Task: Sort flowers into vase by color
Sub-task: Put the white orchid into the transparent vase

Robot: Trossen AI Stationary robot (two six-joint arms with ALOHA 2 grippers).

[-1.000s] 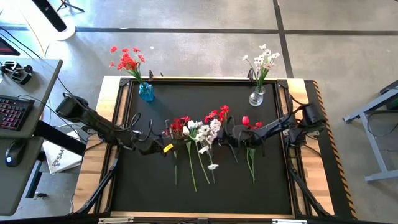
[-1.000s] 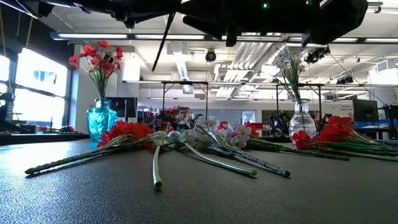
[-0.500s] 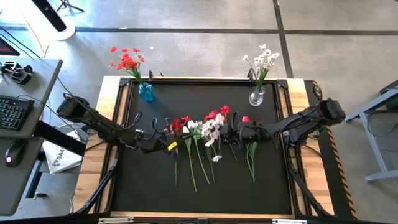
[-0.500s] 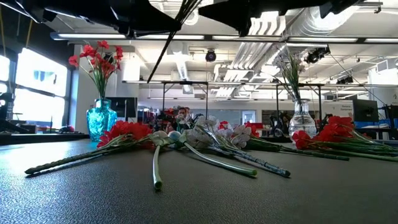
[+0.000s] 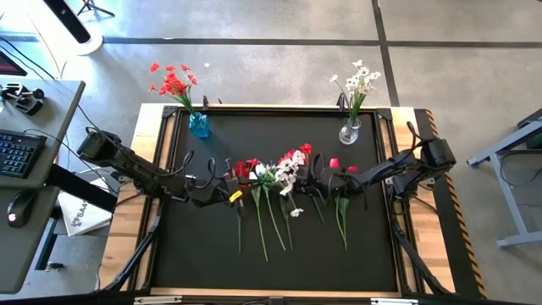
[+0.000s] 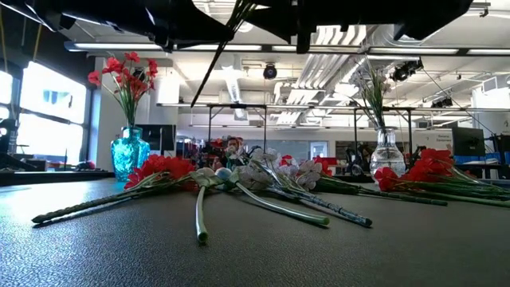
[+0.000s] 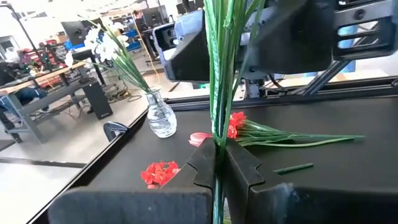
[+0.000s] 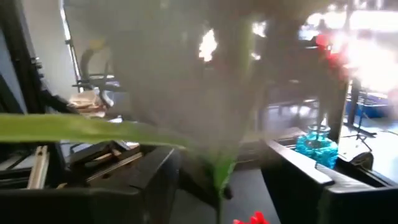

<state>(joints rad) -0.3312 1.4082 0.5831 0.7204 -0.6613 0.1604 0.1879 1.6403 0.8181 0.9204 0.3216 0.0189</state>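
Loose red and white flowers (image 5: 271, 182) lie in a row across the middle of the black mat, also in the low view (image 6: 231, 179). My left gripper (image 7: 217, 165) hovers at the row's left end (image 5: 230, 186), shut on a green flower stem. My right gripper (image 8: 217, 180) faces it from the row's right side (image 5: 309, 182), open. Its fingers stand on either side of a thin stem (image 8: 219, 186) below a blurred pale bloom and do not touch it. A blue vase (image 5: 199, 124) holds red flowers. A clear vase (image 5: 349, 131) holds white ones. My left gripper pinches the bundle of thin green stem strands (image 7: 219, 134) between its two fingers (image 7: 202, 168). The stem runs on past the fingers toward the right arm's gripper. In the low view the stem (image 6: 213, 60) hangs slanting above the mat, clear of it.
Both vases stand at the mat's far edge, blue at the left (image 6: 130, 151) and clear at the right (image 6: 386, 151). A separate red bunch (image 5: 343, 182) lies under the right arm. The near half of the mat (image 5: 271, 263) holds only stem ends. A desk with a keyboard stands left of the table.
My left gripper has shifted slightly toward the table's right, and the stem hanging from it has tipped to a flatter slant. My right arm's elbow has swung outward and come partly back, while its gripper has stayed near the row's right side.
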